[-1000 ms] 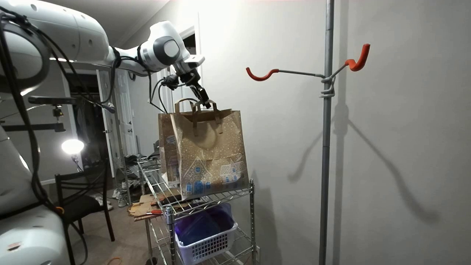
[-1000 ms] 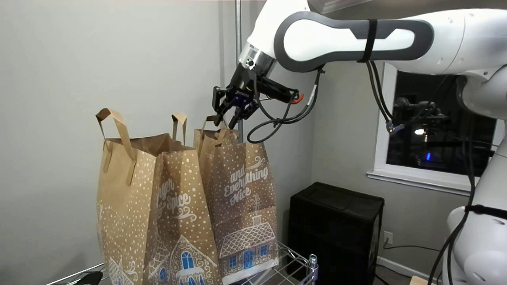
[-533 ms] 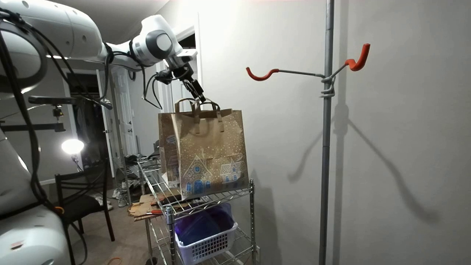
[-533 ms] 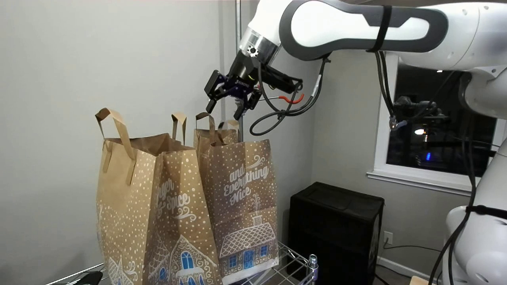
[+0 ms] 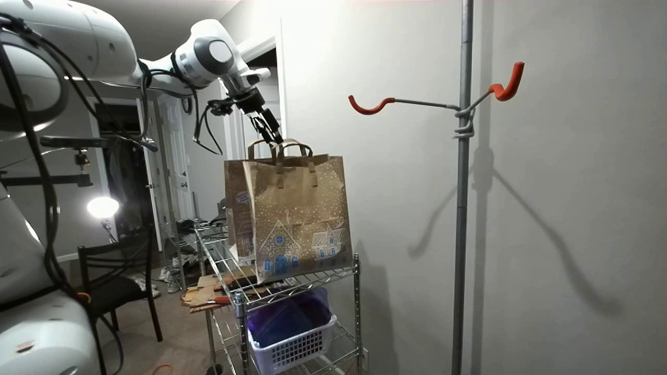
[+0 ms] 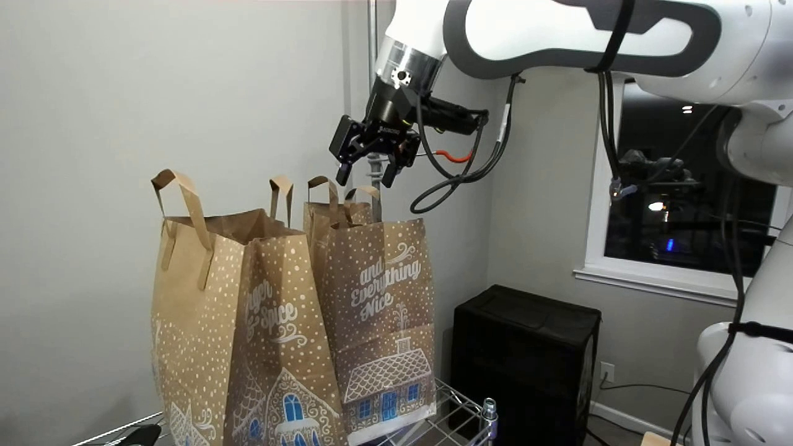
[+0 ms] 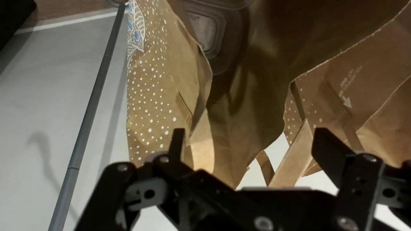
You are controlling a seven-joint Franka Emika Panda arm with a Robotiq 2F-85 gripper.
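My gripper [image 6: 365, 176] stands open, with its fingertips just over the handles of a brown paper bag [image 6: 384, 297] printed "and Everything Nice". In an exterior view that same bag [image 5: 302, 224] stands upright on a wire shelf, its white-dotted front showing. From the wrist view, the gripper [image 7: 249, 138] has its fingers wide apart, and a paper strap [image 7: 292, 160] shows in the gap beyond them; nothing looks gripped. A clear plastic container [image 7: 205, 32] is visible inside the bag's mouth. Against the bag leans or stands a second paper bag [image 6: 192, 310]; whether they touch is unclear.
A metal pole [image 5: 461, 234] carries red-tipped hooks [image 5: 371, 108] near the wall. Below the bags is the wire rack [image 5: 307, 294] with a lavender basket [image 5: 302, 346] on its lower shelf. A black fabric box [image 6: 520, 359] and a chair [image 5: 114, 276] are nearby.
The jaws have spread wider, and the gripper has risen and drawn back from the bag's handles. The handles now stand up on their own, and the bag's front has flattened.
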